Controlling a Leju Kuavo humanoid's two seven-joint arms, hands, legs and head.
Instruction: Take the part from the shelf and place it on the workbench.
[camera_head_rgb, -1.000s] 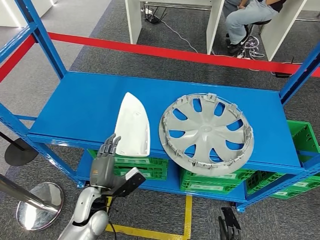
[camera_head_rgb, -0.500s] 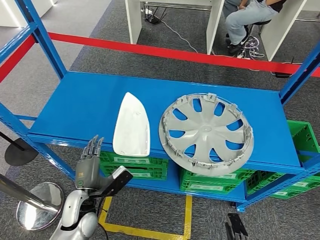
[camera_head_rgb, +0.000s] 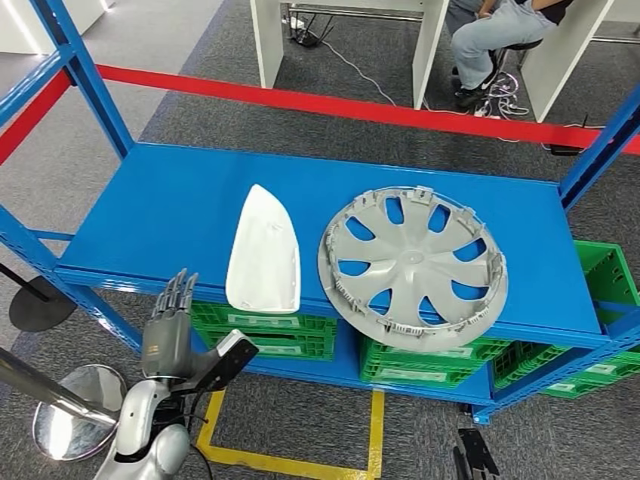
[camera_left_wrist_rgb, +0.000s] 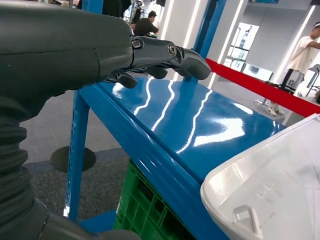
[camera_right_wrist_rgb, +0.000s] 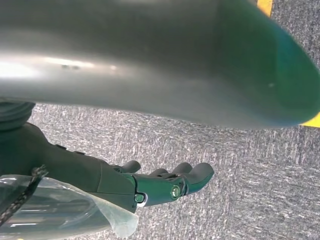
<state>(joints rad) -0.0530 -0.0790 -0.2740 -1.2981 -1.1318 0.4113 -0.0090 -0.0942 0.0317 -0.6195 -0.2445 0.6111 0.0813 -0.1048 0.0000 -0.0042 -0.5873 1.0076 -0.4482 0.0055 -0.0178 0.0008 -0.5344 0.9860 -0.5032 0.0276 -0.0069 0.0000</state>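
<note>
A white shell-shaped part (camera_head_rgb: 264, 252) lies on the blue shelf (camera_head_rgb: 173, 215), its wide end at the front edge. Beside it, to the right, rests a grey wheel cover (camera_head_rgb: 412, 266). My left hand (camera_head_rgb: 169, 326) is raised in front of the shelf edge, left of and below the white part, fingers straight and apart, holding nothing. In the left wrist view the fingers (camera_left_wrist_rgb: 166, 52) reach over the shelf (camera_left_wrist_rgb: 181, 125), with the white part (camera_left_wrist_rgb: 271, 185) a short gap away. My right hand (camera_right_wrist_rgb: 151, 185) hangs low over the carpet, empty; it also appears as the right hand (camera_head_rgb: 471, 460) in the head view.
Green crates (camera_head_rgb: 423, 360) sit on the lower shelf. Blue uprights (camera_head_rgb: 83, 70) frame the rack. A round chrome stand base (camera_head_rgb: 75, 410) is on the floor at the left. Red tape (camera_head_rgb: 340, 105) and a seated person (camera_head_rgb: 490, 35) are beyond the rack.
My left hand has drawn back from the white part, moving left and down, away from the shelf edge. The part and the wheel cover have stayed put.
</note>
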